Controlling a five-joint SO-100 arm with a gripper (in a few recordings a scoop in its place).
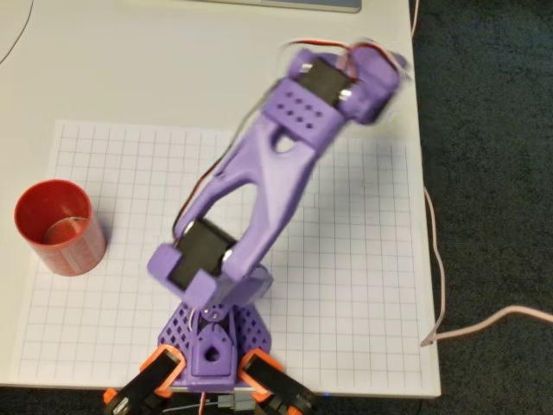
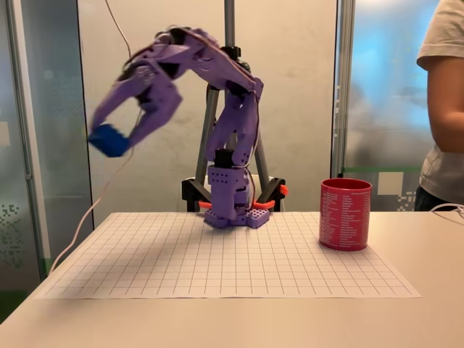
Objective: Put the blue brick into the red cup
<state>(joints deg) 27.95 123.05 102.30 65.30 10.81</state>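
1. Transport is the step in hand: the end effector [image 2: 116,138] is clenched on the blue brick [image 2: 109,140], which hangs high in the air in the fixed view, well apart from the red cup [image 2: 346,214] and on the opposite side of the arm's base [image 2: 233,210] from it.

2. Cup position: the red cup stands upright on the grid sheet [image 2: 217,254], mouth open, near that sheet's edge. In the overhead view the red cup [image 1: 59,226] sits at the left of the arm's base [image 1: 210,337], while the blurred wrist end [image 1: 367,82] reaches up and to the right, far from the cup.

3. Grip, as I judge it: the brick appears pinched at the fingertips only, with much of it jutting below them. A fast swing could work it loose, so the sweep towards the cup is best made smoothly.

4. Height: keep the brick above the level of the cup's rim through the whole sweep, so neither it nor the fingers knock the cup over.

5. Alignment: bring the brick over the middle of the cup's mouth, not its near wall. The cup is far wider than the brick, so there is generous margin.

6. Release: lower towards the rim before letting go, so the brick drops straight in rather than bouncing off the edge.

7. Bystander: a person [image 2: 444,109] stands beyond the cup at the table's [image 2: 428,239] far side; the sweep should stop at the cup.
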